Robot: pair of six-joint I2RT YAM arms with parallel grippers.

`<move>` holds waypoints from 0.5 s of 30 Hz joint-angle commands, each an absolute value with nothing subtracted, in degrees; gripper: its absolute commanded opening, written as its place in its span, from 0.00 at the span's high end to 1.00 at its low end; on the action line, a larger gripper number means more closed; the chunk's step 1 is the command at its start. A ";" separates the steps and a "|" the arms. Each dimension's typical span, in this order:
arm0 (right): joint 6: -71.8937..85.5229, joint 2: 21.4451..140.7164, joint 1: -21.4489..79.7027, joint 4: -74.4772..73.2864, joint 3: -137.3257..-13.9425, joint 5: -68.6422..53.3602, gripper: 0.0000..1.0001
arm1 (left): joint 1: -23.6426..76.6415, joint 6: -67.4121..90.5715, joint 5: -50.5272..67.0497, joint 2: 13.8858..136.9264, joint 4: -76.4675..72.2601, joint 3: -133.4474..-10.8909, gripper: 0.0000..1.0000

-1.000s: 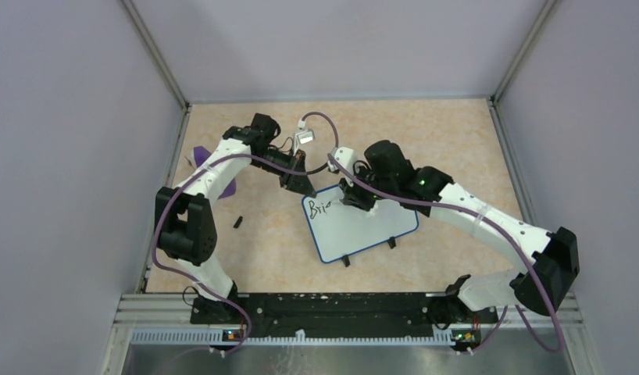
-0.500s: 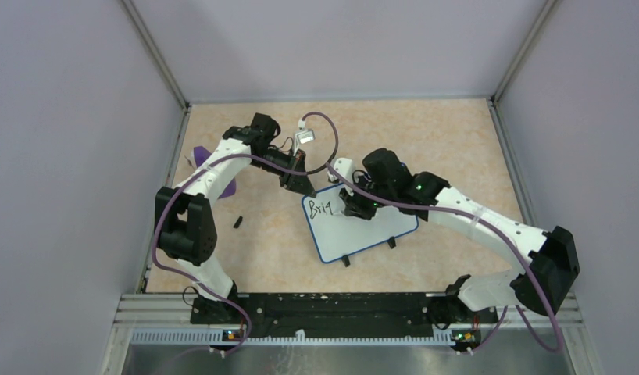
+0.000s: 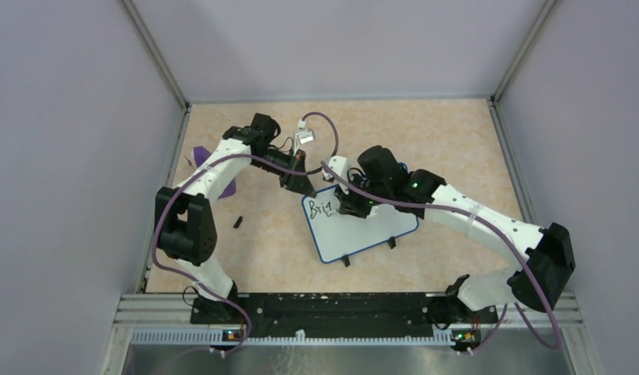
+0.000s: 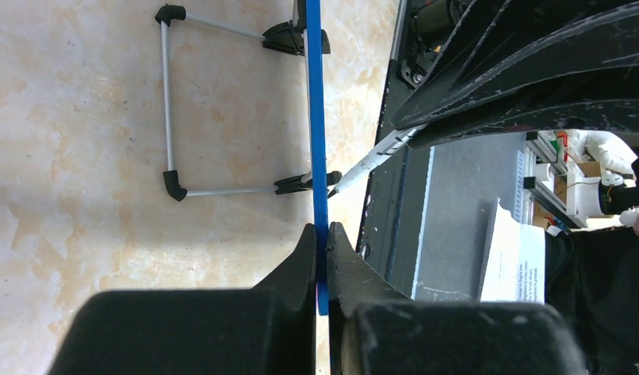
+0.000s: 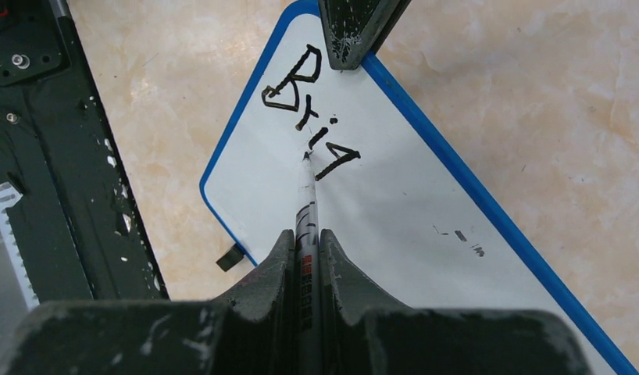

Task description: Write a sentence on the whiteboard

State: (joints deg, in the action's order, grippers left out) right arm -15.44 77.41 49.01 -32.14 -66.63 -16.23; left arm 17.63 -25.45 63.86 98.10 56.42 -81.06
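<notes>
Your right fingers (image 5: 279, 258) grip the marker (image 5: 305, 195), its tip just ahead touching the whiteboard (image 5: 394, 226) beside the lettering (image 5: 308, 117) (left fingers (image 4: 301, 258) pinch its blue edge), bare board stretching to their right.

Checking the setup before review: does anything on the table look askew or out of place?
The whiteboard sits skewed to the table edges, and a small black piece lies loose to its left. Nothing looks damaged.

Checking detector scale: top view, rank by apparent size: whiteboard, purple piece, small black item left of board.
1. whiteboard
2. purple piece, partly hidden under the left arm, so its full extent is unsure
3. small black item, clearly smallest
</notes>
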 commanded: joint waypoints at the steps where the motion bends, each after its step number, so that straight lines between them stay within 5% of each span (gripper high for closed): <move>1: -16.48 74.62 49.30 -31.71 -70.79 -17.51 1.00 | 18.98 -27.42 62.47 97.65 57.04 -79.47 1.00; 15: -15.59 73.05 45.72 -31.56 -71.16 -13.85 1.00 | 18.98 -27.51 62.92 97.61 57.12 -79.55 1.00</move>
State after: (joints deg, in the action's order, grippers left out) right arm -15.64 73.65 46.19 -32.86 -67.99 -15.14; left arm 17.63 -25.47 64.03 98.08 56.47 -81.03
